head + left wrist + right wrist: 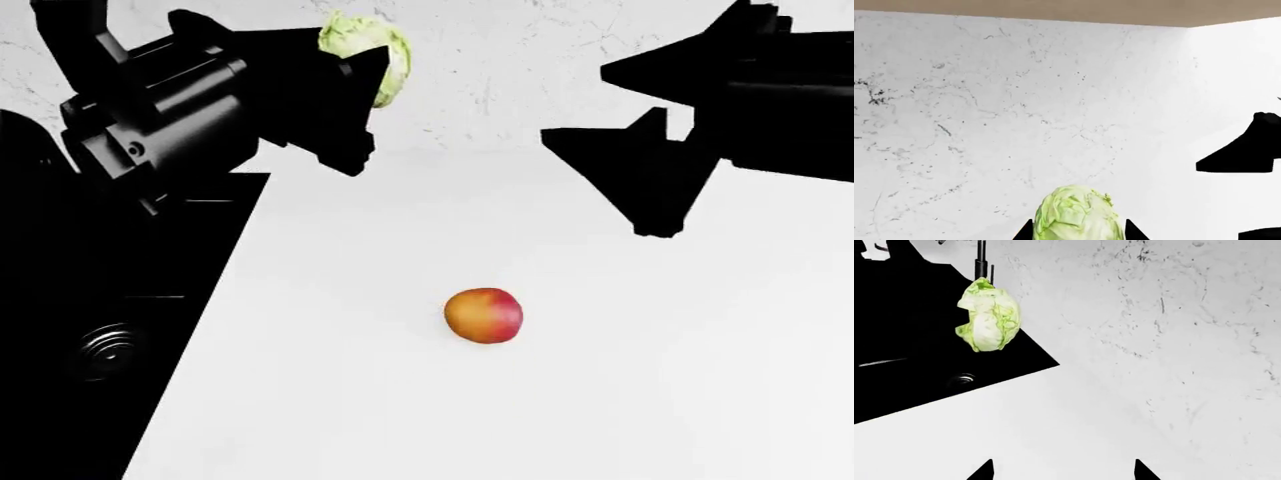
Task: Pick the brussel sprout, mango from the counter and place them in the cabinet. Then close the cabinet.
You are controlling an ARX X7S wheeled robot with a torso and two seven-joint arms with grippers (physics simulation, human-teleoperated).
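While pinching the brussel sprout [1074, 212] in the left gripper [1077, 231], risks dropping it; right gripper [1062, 471] spread, mango [483, 315] unpicked.

The table [641, 400] looks smooth and plain white, matt, with no grain or pattern. Behind it the wall [987, 100] is white marbled stone, polished-looking, threaded with fine grey veins and dark specks. A strip of pale wood [1054, 10] with a flat finish runs above the wall. The sink [80, 350] is flat black with a ringed, slightly shiny drain [110, 348]. The mango [483, 315] has smooth skin with a soft sheen. The sprout [1073, 212] is leafy, crinkled and veined. Both arms render as dull black, like hard plastic.
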